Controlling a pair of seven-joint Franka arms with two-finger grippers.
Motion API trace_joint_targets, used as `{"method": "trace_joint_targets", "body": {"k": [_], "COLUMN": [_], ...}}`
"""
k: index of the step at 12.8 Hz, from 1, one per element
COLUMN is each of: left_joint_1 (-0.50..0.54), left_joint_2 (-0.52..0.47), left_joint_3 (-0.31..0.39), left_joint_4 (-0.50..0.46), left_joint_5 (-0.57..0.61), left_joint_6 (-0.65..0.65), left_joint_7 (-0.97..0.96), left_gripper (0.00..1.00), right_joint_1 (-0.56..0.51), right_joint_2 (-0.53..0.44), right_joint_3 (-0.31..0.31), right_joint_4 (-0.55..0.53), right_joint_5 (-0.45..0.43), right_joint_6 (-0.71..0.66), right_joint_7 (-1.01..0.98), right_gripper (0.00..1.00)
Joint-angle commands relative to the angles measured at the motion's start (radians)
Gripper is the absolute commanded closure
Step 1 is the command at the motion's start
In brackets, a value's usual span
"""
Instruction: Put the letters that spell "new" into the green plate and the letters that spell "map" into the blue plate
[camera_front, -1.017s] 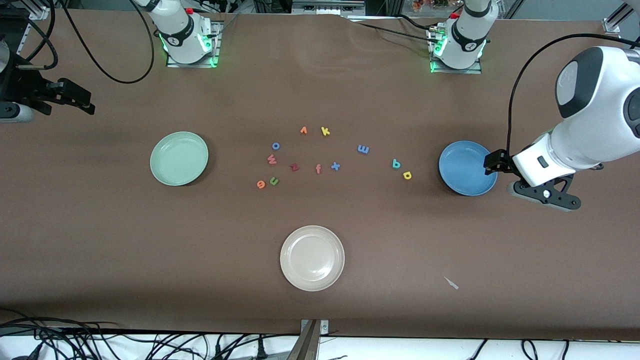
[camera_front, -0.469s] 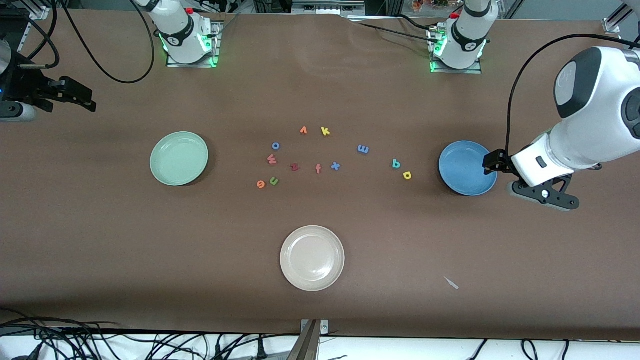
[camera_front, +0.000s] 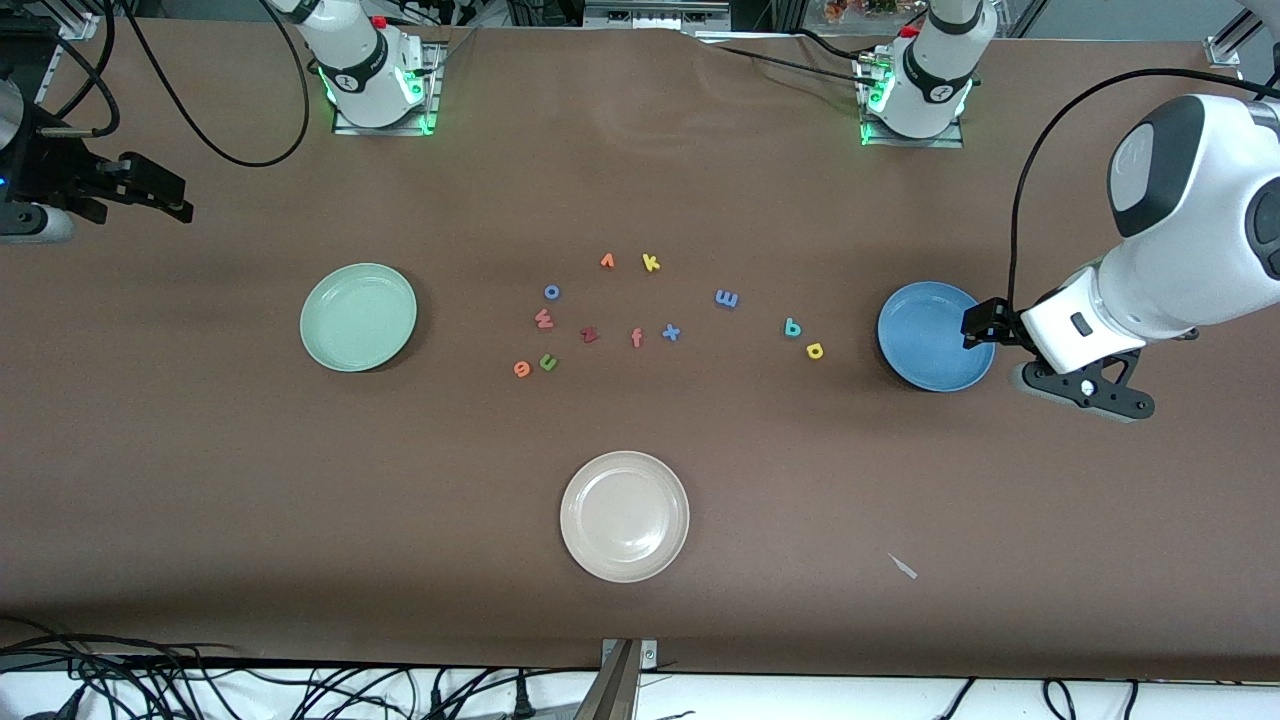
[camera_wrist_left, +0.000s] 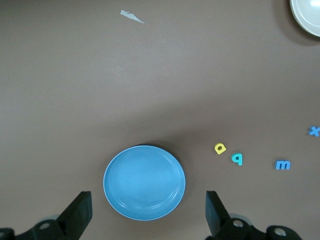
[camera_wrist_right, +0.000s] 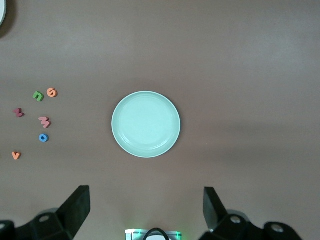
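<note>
Overall, both plates are bare and all six task letters lie loose on the brown table (camera_front: 900, 200). The green plate (camera_front: 358, 317) sits toward the right arm's end; the blue plate (camera_front: 930, 335) sits toward the left arm's end.

Of "new", the green n (camera_front: 548, 361) and orange e (camera_front: 522, 369) lie just beside each other, with the salmon-red w (camera_front: 543, 319) near them and farther from the front camera. Of "map", the periwinkle-blue m (camera_front: 727, 298) lies apart from the yellow a and teal p, which are close together near the blue plate's rim.

Other letters lie among them: a dark red z (camera_front: 589, 334), orange f (camera_front: 636, 338), blue x (camera_front: 671, 332), yellow k (camera_front: 650, 263), a blue o (camera_front: 551, 292) and a small orange letter (camera_front: 607, 261) whose shape is hard to read. A cream-white plate (camera_front: 624, 516) lies nearest the front camera, cut off at the frame edge in both wrist views.

The left gripper (camera_wrist_left: 147, 212) hangs above the blue plate, fingers spread wide, nothing between them; in the front view its fingertips are hidden under the wrist. The right gripper (camera_wrist_right: 145, 210) hangs at the table's edge at the right arm's end, spread wide and empty, partly cut off in the front view.

A small pale scrap (camera_front: 903, 567) lies near the front edge; what it is cannot be told.
</note>
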Motion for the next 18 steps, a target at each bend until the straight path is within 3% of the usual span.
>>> {"method": "trace_joint_targets", "body": {"k": [1, 5, 8, 11, 15, 18], "left_joint_1": [0.000, -0.002, -0.008, -0.043, -0.095, -0.117], "left_joint_2": [-0.002, 0.015, 0.044, 0.076, 0.141, 0.145], "left_joint_3": [0.001, -0.029, -0.075, -0.078, -0.078, -0.080], "left_joint_4": [-0.005, -0.007, -0.031, -0.050, -0.083, -0.189], "left_joint_5": [-0.035, -0.035, -0.040, -0.040, -0.040, -0.040], "left_joint_6": [-0.006, -0.006, 0.000, 0.017, 0.100, 0.222], "left_joint_7": [0.003, -0.062, -0.199, -0.327, -0.572, -0.657], "left_gripper": [0.00, 0.00, 0.00, 0.00, 0.00, 0.00], "right_joint_1": [0.013, 0.060, 0.099, 0.166, 0.276, 0.374], "right_joint_2": [0.007, 0.096, 0.168, 0.190, 0.318, 0.404], "right_joint_3": [0.001, 0.001, 0.001, 0.004, 0.004, 0.004], "right_joint_4": [0.000, -0.033, -0.105, -0.206, -0.227, -0.221], "right_joint_5": [0.009, 0.000, 0.000, 0.000, 0.000, 0.000], "right_joint_6": [-0.002, 0.033, 0.207, 0.364, 0.545, 0.664], "right_joint_7": [-0.009, 0.023, 0.113, 0.225, 0.559, 0.859], "right_gripper": [0.00, 0.00, 0.00, 0.00, 0.00, 0.00]}}
